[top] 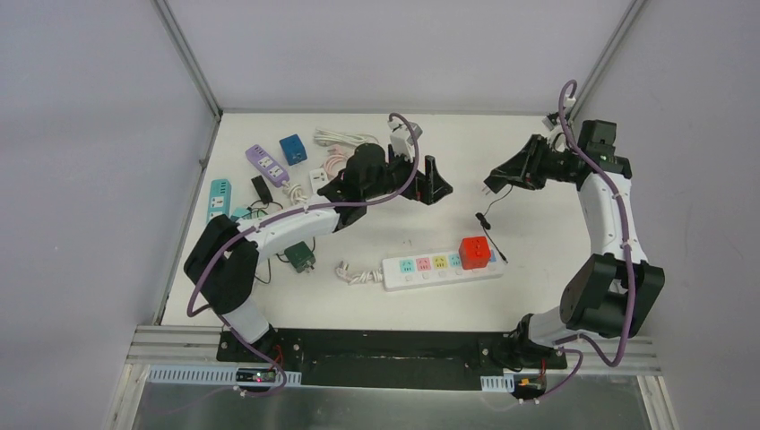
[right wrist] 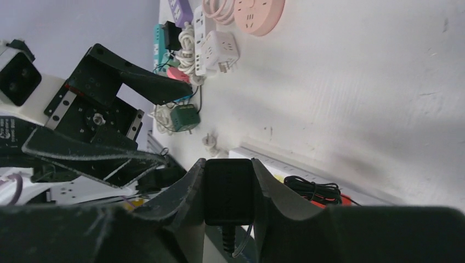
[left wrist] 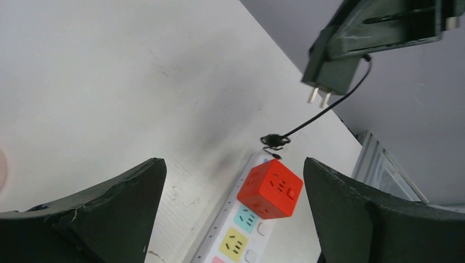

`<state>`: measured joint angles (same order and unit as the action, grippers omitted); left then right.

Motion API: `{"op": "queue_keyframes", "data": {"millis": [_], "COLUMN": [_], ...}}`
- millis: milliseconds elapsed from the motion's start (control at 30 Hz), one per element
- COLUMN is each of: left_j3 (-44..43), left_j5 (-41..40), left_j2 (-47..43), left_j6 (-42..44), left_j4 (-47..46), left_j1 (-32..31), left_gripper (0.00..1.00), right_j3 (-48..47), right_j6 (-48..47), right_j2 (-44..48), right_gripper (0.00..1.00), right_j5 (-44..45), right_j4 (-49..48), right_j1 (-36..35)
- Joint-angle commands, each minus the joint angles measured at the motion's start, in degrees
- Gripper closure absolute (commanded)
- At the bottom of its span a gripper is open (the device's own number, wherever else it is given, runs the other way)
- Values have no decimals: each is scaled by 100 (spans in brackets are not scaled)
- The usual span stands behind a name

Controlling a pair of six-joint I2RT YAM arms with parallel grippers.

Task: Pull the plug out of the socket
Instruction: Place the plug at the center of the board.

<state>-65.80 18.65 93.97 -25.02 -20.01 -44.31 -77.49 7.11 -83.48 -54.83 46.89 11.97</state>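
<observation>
Plug (left wrist: pixel 329 71) gripped in right claw (right wrist: pixel 228 167), 2 prongs (left wrist: pixel 319 97) bare, left claw (left wrist: pixel 233 164) released, cable (left wrist: pixel 329 109) partly hidden

A robotics lab cell is suggested by a white table (top: pixel 538 188) enclosed by plain grey panels (top: pixel 403 45) and aluminium framing (top: pixel 189 55).

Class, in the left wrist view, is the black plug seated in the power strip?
No. The black plug hangs in the air, prongs bare, apart from the power strip.
</observation>
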Motion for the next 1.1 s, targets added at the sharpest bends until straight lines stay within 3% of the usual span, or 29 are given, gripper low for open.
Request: {"op": "queue_keyframes", "data": {"millis": [0,267,433,533,833,933,1067], "left_j3": [-648,-1986,-2502,-2876,-3197,-3372,-3707], "left_j5": [340,602,729,414,-2,-177,-367], "left_j2": [40,783,1145,1326,1542,1658,1850], "left_j6": [38,308,484,643,893,872,858], "left_j4": [441,1490,1880,2420,2549,2661,2906], "left_j1": [-212,-406,-498,-584,-807,-847,-864], "left_gripper": [1,4,19,21,25,32,48], "right_j3": [302,685,728,719,659,657,644], "right_j6": [1197,1825,1951,1947,1916,1882,1828], "right_j2": [-42,-181,-251,-306,-484,-502,-516], "right_gripper": [100,100,100,100,100,100,100], "right_j5": [-637,-941,-1021,-1023,-993,-973,-945], "right_j4": [-825,-1384,-1464,-1439,-1361,-1333,-1279], "right_j1": [-10,-105,-205,-289,-415,-487,-544]}}
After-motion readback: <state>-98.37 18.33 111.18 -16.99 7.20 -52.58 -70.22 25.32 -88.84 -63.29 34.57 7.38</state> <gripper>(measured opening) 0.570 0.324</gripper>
